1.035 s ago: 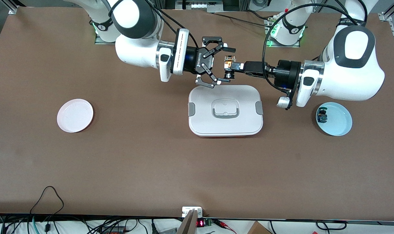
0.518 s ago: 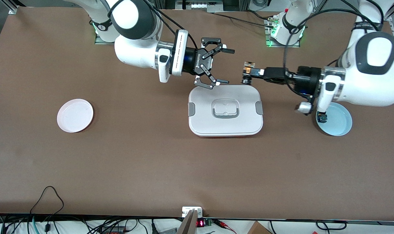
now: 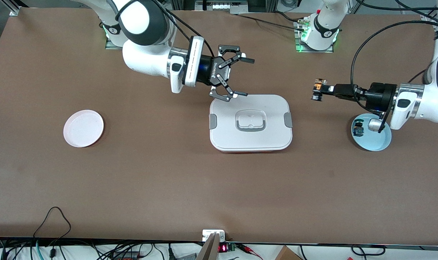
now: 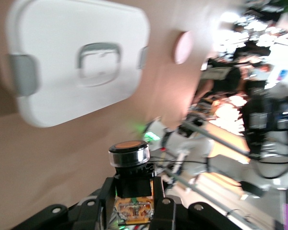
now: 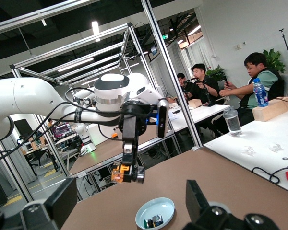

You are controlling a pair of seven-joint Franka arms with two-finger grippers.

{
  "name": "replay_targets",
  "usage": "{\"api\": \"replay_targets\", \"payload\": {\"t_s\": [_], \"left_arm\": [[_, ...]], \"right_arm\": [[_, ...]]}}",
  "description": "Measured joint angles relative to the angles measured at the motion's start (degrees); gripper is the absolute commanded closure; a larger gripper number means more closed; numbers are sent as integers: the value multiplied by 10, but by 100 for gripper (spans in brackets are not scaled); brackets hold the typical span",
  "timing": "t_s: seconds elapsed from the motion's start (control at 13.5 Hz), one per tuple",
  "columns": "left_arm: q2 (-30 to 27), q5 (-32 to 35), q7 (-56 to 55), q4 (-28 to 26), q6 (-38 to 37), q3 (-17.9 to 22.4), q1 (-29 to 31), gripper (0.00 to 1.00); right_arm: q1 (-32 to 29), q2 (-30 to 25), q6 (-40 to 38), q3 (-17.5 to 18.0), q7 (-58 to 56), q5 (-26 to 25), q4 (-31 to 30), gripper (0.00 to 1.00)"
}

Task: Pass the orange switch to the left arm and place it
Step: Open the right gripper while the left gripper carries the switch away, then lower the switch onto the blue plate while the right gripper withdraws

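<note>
The orange switch (image 3: 316, 90) hangs in the air, pinched in my left gripper (image 3: 318, 89), which is shut on it over bare table between the box (image 3: 250, 122) and the blue plate (image 3: 377, 141). The left wrist view shows the switch (image 4: 132, 184) with its round knob pointing outward, the fingers (image 4: 162, 211) clamped on its orange body, and the box (image 4: 77, 57) below. My right gripper (image 3: 248, 77) stands open and holds nothing, over the table at the box's edge nearest the robots' bases. The right wrist view shows the switch (image 5: 127, 172) some way off from its open fingers (image 5: 197, 201).
A small blue-and-black component (image 3: 358, 129) lies in the blue plate, also seen in the right wrist view as the component (image 5: 153, 222) in the plate (image 5: 156, 207). A pink plate (image 3: 83, 128) sits toward the right arm's end of the table.
My left arm has drawn back toward its own end of the table, carrying the switch away from the right gripper. The right gripper stayed open and shifted slightly toward its base.
</note>
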Motion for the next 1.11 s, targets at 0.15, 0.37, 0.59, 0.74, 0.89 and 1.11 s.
{"api": "replay_targets", "payload": {"t_s": [0.15, 0.37, 0.59, 0.74, 0.89, 1.11], "left_arm": [[-1, 43, 0, 12, -19, 0, 11, 100], [-1, 148, 3, 15, -33, 0, 29, 100], [-1, 283, 14, 15, -33, 0, 33, 100], [-1, 370, 14, 15, -24, -1, 31, 100], [2, 449, 14, 9, -4, -2, 30, 100], [5, 552, 14, -37, 71, -4, 28, 100]], "right_arm": [[-17, -17, -2, -1, 0, 0, -24, 0], [-48, -32, -51, -1, -3, 0, -69, 0], [-85, -33, -112, -2, -13, -10, -99, 0], [-109, -33, -158, -2, -14, -33, -109, 0], [-135, -33, -202, -3, -12, -73, -114, 0], [-177, -34, -275, -11, 39, -180, -116, 0]]}}
